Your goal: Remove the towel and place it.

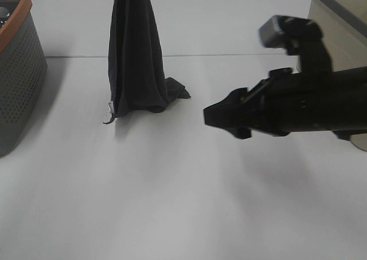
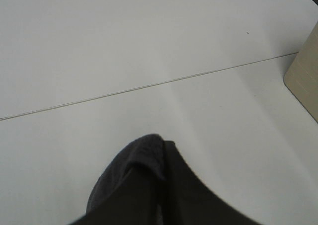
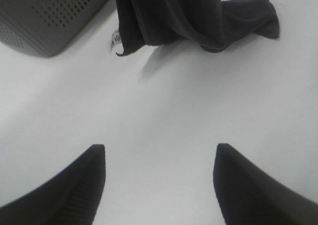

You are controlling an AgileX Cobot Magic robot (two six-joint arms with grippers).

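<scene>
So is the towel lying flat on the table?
No, the towel hangs upright, only its lower end touching the table.

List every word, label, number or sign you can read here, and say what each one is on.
On the white tag at a corner of the towel: some dark print, too blurred to read.
Nothing else shows any lettering, neither the grey basket nor the table.

Black, perhaps navy towel; orange-rimmed grey perforated basket; white table
</scene>
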